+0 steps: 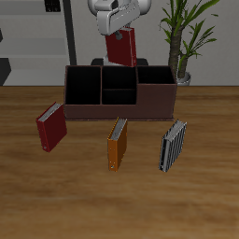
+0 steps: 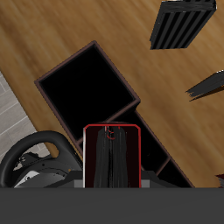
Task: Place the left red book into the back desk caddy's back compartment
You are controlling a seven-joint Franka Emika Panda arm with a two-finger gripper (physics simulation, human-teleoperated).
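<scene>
My gripper (image 1: 119, 35) is shut on the left red book (image 1: 120, 47) and holds it upright in the air, just above the rear middle of the back desk caddy (image 1: 119, 109). The caddy is a long, low, dark reddish-brown open box. Its back compartment (image 1: 118, 77) is the small rear cell of the halved middle section, directly under the book's lower edge. In the wrist view the held book (image 2: 112, 157) shows as a red-rimmed slab over the caddy's dark bays (image 2: 87, 92). All the cells look empty.
A darker red book (image 1: 51, 127) stands on the table in front of one end of the caddy. An orange book (image 1: 117, 143) and a grey-and-black striped book (image 1: 172, 146) (image 2: 184, 24) stand nearer the table's front edge. A potted plant (image 1: 183, 42) stands behind the caddy.
</scene>
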